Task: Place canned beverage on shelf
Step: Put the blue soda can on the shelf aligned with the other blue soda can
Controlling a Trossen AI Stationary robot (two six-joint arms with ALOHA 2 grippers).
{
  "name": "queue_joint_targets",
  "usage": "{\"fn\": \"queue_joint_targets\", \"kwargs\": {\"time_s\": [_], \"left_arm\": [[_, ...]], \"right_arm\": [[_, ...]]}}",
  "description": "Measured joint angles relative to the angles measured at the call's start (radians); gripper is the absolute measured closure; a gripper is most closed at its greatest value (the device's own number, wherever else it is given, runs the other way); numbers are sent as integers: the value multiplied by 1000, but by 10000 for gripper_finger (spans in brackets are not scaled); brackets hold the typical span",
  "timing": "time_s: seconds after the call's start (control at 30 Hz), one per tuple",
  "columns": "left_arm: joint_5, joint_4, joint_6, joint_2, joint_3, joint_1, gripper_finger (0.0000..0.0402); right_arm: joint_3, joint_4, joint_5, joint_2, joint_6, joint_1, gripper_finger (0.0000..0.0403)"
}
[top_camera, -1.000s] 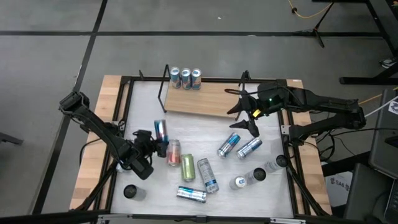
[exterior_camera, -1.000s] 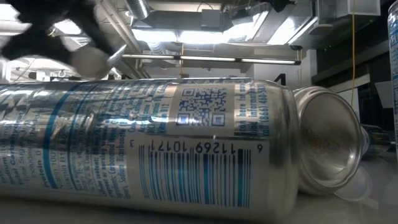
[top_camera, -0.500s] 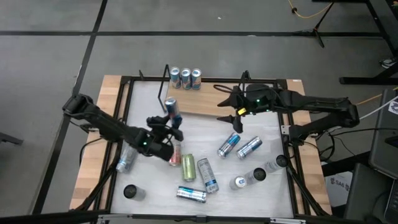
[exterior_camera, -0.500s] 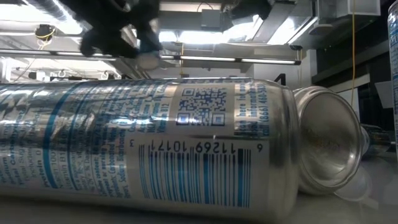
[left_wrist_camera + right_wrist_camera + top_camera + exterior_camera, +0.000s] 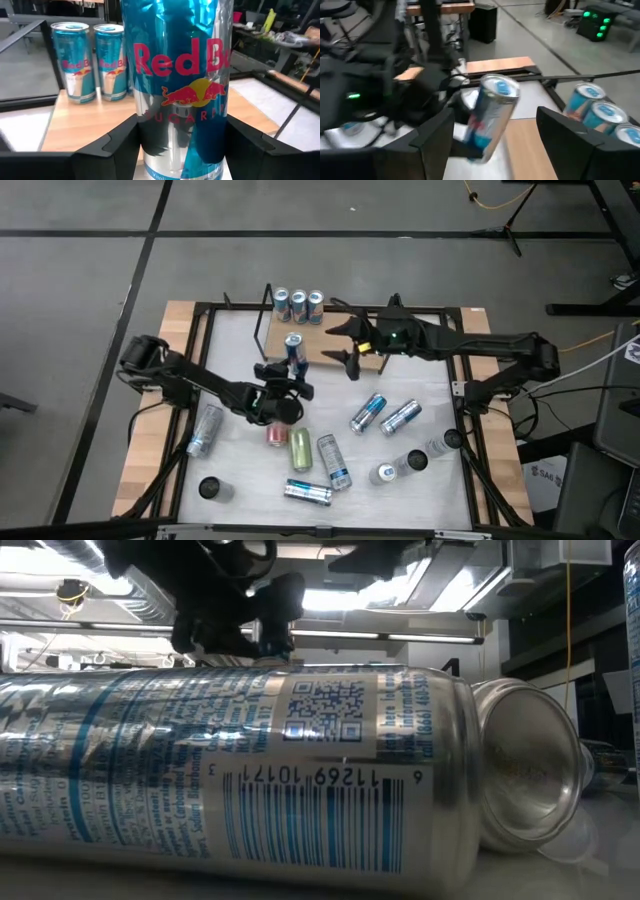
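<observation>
Item: tall blue-and-silver beverage can (image 5: 293, 348), upright, clamped in left gripper (image 5: 290, 375); light wooden wire-framed shelf (image 5: 345, 340) just beyond, frame centre (right gripper (image 5: 352, 350) nearby, fingers apart, empty).

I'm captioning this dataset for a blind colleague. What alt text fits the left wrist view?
A blue and silver Red Bull can fills the centre, upright and gripped in the left gripper by its dark fingers. Behind it, two matching cans stand on the shelf, a light wooden board.
</observation>
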Motion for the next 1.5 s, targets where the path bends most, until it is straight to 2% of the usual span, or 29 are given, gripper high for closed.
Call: {"fn": "queue_joint_targets", "kwargs": {"time_s": [0.13,0.3,0.6,0.7,1.07,1.27,1.5], "left_arm": [[1,115,101,3,0,2,181],[3,327,328,3,0,-3,180],[37,597,611,3,0,-3,180],[84,641,645,3,0,0,179],[134,743,773,3,0,7,179],[225,793,806,3,0,34,179],[273,815,805,3,0,60,179]], "right_arm": [[0,36,-27,26,0,-31,132],[0,32,-118,30,0,-46,132],[0,40,-133,30,0,-45,132],[0,45,-133,30,0,-45,132],[0,46,-150,28,10,-43,132],[0,53,-232,29,11,-44,132],[0,55,-168,29,12,-30,132]]}}
